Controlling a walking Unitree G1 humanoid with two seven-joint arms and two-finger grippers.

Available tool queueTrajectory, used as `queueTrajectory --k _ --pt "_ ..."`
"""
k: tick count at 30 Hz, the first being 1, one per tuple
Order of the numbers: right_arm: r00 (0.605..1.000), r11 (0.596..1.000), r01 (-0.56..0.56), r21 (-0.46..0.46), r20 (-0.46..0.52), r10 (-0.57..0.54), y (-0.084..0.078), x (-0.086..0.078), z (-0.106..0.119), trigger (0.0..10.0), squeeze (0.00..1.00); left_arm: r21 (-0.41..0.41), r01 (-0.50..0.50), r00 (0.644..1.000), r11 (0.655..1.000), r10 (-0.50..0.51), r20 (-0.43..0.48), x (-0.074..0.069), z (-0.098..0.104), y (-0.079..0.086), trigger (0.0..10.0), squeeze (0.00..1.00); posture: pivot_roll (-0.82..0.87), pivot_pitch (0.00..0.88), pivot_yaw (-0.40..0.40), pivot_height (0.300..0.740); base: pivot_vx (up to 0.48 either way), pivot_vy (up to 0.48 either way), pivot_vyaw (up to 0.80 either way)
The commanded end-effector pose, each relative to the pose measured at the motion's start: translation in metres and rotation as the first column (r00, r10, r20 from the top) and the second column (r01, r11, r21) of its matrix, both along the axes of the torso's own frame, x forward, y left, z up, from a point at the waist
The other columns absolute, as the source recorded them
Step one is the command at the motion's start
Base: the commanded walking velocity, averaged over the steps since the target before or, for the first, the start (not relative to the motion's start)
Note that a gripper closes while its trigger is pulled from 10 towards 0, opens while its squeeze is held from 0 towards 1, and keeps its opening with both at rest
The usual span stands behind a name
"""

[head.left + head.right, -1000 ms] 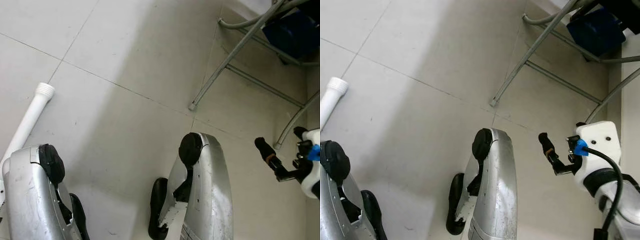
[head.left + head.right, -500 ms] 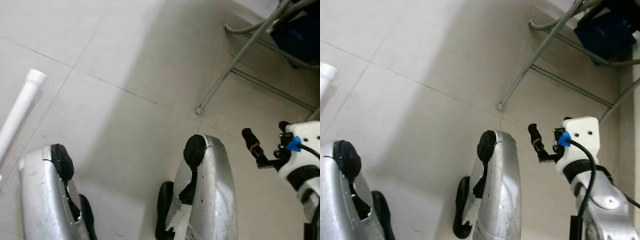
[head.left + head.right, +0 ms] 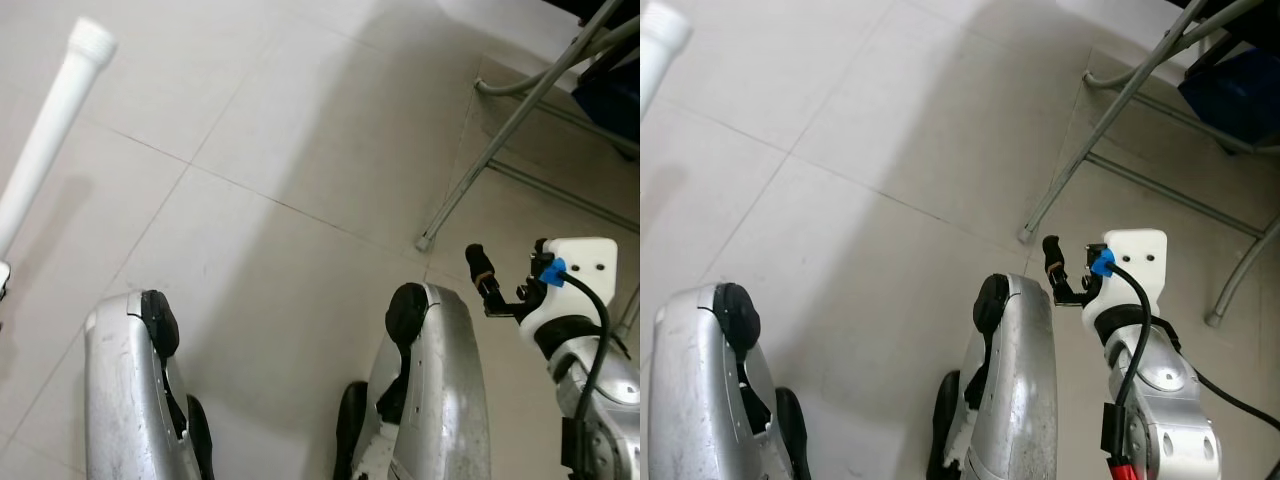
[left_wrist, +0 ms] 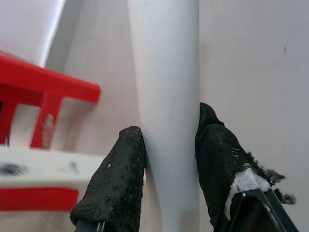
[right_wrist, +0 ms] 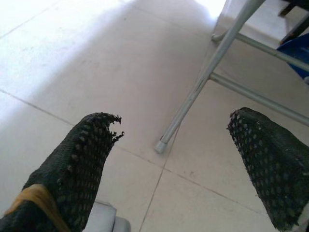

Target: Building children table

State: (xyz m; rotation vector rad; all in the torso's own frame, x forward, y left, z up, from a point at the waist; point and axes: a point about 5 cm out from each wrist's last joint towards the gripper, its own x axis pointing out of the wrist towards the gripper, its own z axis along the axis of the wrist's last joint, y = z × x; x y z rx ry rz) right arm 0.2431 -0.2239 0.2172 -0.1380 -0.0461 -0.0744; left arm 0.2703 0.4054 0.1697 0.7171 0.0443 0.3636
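Observation:
A white plastic table leg with a threaded end slants up at the far left of the left eye view. In the left wrist view my left gripper is shut on this white leg, with a red and white piece lying beyond it on the floor. My right gripper is open and holds nothing; it hangs over the pale floor tiles beside my right thigh, and its black finger sticks out from the white wrist housing.
A grey metal folding frame stands at the upper right, its foot on the tile just ahead of my right gripper. A dark blue thing sits under it. My two silver legs take up the bottom.
The camera has tilted and shifted. The white leg's threaded end has risen toward the upper left. My right gripper has come inward, closer to my right thigh.

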Motion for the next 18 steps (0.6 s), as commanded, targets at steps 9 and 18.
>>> queueTrajectory --k 9,18 --pt "0.999 0.999 0.047 0.026 0.011 -0.047 -0.001 0.008 -0.010 10.0 0.00 -0.006 0.075 0.994 0.997 -0.074 0.078 0.014 0.026 -0.008 10.0 0.00 0.05 0.209 -0.070 0.370 0.000 0.000 0.00" --pt "0.998 0.998 0.062 0.025 0.011 -0.063 -0.007 0.015 -0.013 10.0 0.00 0.000 0.215 0.960 0.977 -0.211 0.183 0.031 0.046 -0.040 10.0 0.00 0.06 0.140 -0.060 0.410 0.000 0.000 0.00"
